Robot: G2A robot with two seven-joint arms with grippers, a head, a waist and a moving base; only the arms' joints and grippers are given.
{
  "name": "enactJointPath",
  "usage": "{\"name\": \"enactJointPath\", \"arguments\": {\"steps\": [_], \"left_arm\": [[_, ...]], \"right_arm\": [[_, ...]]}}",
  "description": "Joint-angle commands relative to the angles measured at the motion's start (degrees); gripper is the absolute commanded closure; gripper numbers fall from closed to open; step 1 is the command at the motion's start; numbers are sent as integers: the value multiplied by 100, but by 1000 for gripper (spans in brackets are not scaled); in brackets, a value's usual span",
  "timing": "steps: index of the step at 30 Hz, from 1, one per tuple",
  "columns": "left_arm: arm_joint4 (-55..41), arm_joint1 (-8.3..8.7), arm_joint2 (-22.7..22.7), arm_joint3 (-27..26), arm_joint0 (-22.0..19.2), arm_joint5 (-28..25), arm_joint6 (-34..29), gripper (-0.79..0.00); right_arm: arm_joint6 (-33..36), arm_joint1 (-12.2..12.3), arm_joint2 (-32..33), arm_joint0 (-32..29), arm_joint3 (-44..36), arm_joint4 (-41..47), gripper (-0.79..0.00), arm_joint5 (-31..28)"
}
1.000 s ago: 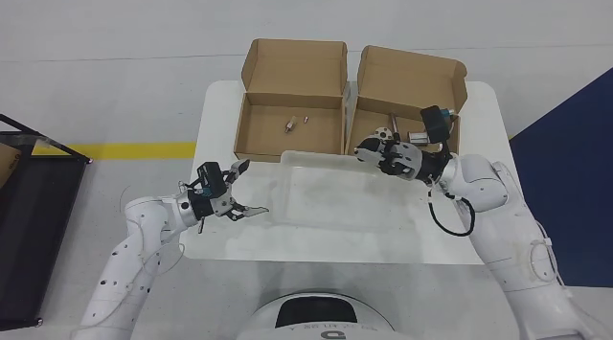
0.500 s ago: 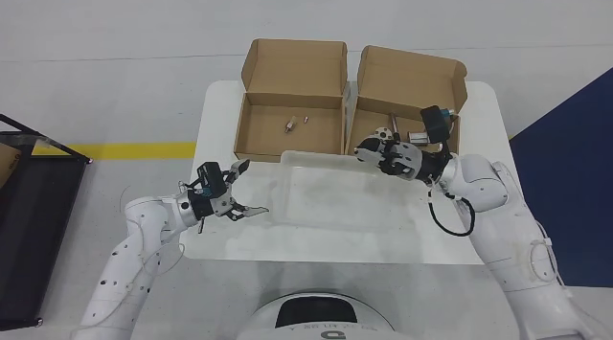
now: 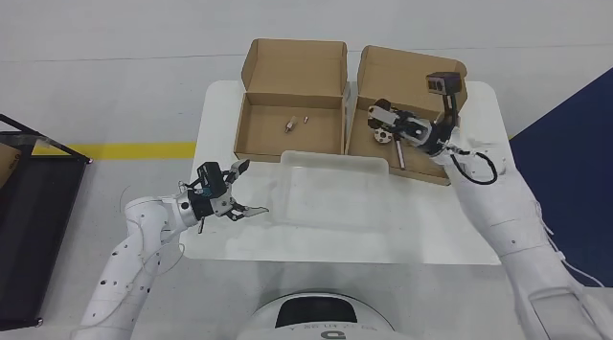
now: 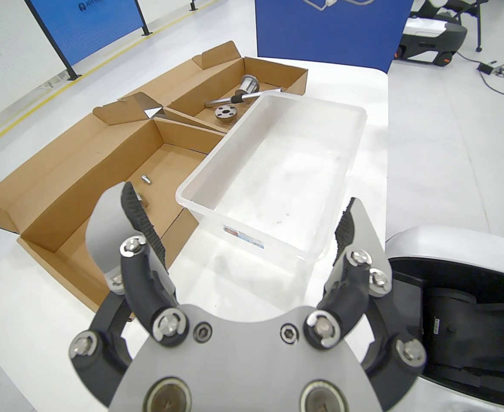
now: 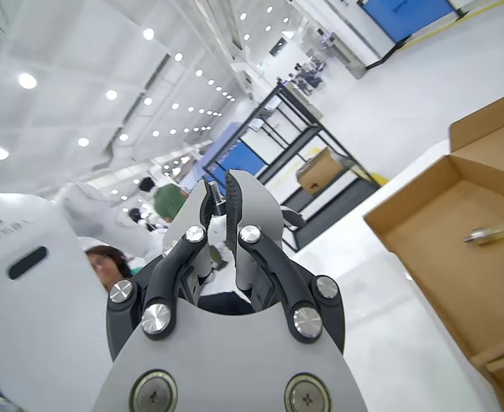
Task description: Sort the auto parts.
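Note:
My right gripper (image 5: 219, 182) is shut on a small dark bolt (image 5: 214, 194) pinched between its tips. In the top view that gripper (image 3: 377, 113) hangs over the left part of the right cardboard box (image 3: 421, 163). That box holds a round flange (image 3: 380, 136) and a metal rod (image 3: 397, 150). The left cardboard box (image 3: 259, 134) holds two small metal parts (image 3: 288, 126). My left gripper (image 4: 239, 199) is open with nothing in it, at the near left corner of the clear plastic tray (image 4: 243, 233), a little short of it.
The clear tray (image 3: 335, 160) sits mid-table just in front of both boxes. Both box lids stand open at the back. Bare white tabletop (image 3: 479, 215) lies to the right of the tray and along the front edge.
My right arm has swung back from the tray's far right corner to above the right box, with its wrist turned. The left arm has not moved.

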Motion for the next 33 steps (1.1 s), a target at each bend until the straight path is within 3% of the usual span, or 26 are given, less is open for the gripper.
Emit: {"name": "enactJointPath", "arguments": {"steps": [1, 8, 20, 24, 31, 33], "left_arm": [[0, 0, 0, 1, 0, 0, 0, -785], [0, 0, 0, 1, 0, 0, 0, -785], [0, 0, 0, 1, 0, 0, 0, -785], [0, 0, 0, 1, 0, 0, 0, -785], [0, 0, 0, 1, 0, 0, 0, -785], [0, 0, 0, 1, 0, 0, 0, -785]], "right_arm": [[416, -13, -91, 220, 208, 722, 0, 430], [1224, -135, -150, 614, 808, 1949, 0, 1237], [1463, -353, 189, 664, 1012, 2053, 0, 1475], [665, -382, 345, 486, 768, 1289, 0, 678], [-1361, -391, 369, 166, 620, -369, 0, -1345], [-1407, -411, 502, 167, 647, -628, 0, -1345]]}}
